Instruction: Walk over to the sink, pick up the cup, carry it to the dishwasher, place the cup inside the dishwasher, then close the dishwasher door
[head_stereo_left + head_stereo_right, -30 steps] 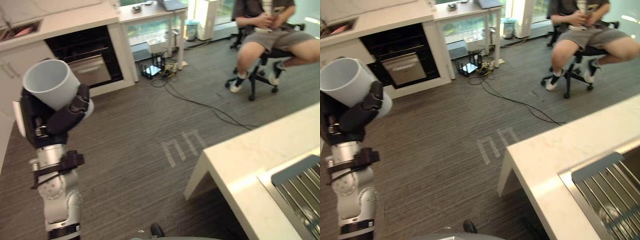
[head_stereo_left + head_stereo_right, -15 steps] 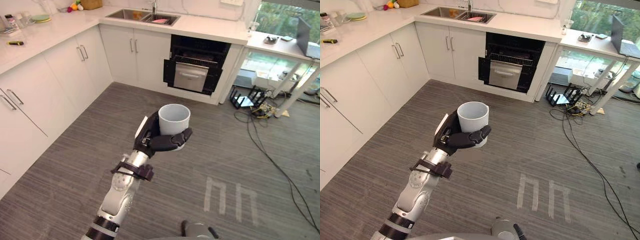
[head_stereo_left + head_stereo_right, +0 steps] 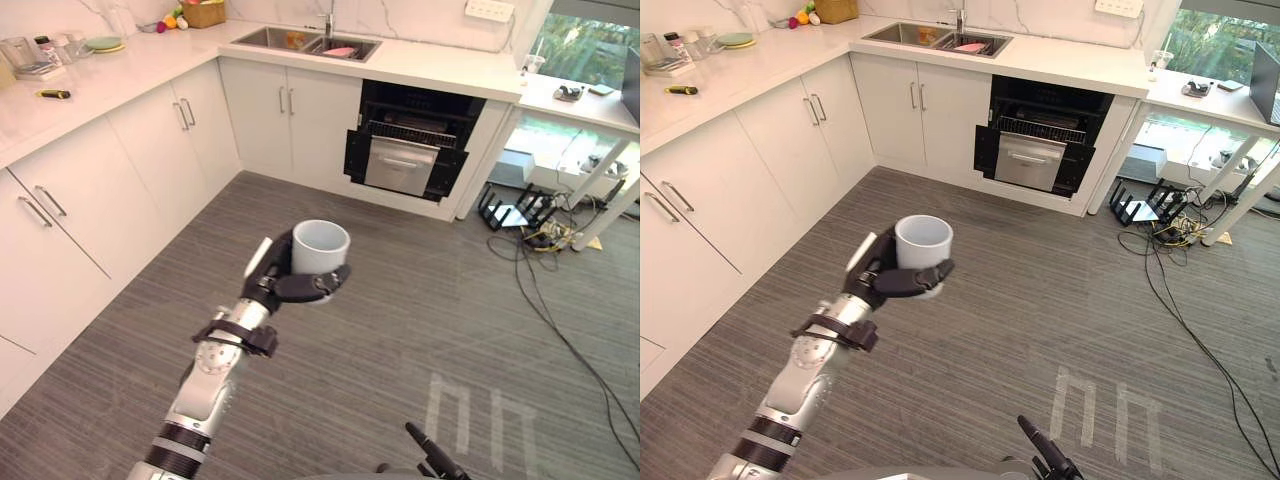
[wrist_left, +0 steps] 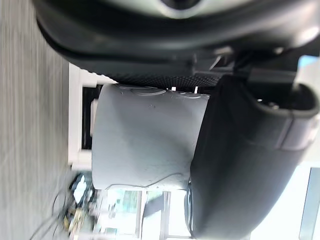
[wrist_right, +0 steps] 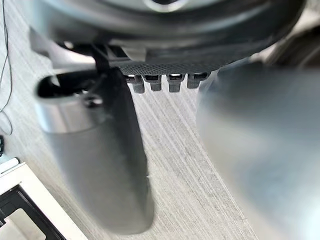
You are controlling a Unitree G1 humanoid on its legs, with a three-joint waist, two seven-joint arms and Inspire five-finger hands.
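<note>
In the left eye view the left hand (image 3: 283,285) is raised over the grey floor (image 3: 400,300), fingers and thumb wrapped round the white cup (image 3: 320,246), which stands upright with its mouth up. The dishwasher (image 3: 415,152), dark and open-fronted, sits well apart across the room, beside the sink (image 3: 318,42) in the white table (image 3: 440,75).

The right eye view shows the same, the cup clear of everything but the hand.

The left wrist view has the thumb (image 4: 240,165) pressed against the cup's wall.

In the right wrist view the right hand (image 5: 100,155) hangs over the floor, wide open.

Pick-up looks done and the carry is under way; reaching the dishwasher, placing the cup and closing the door remain.
</note>
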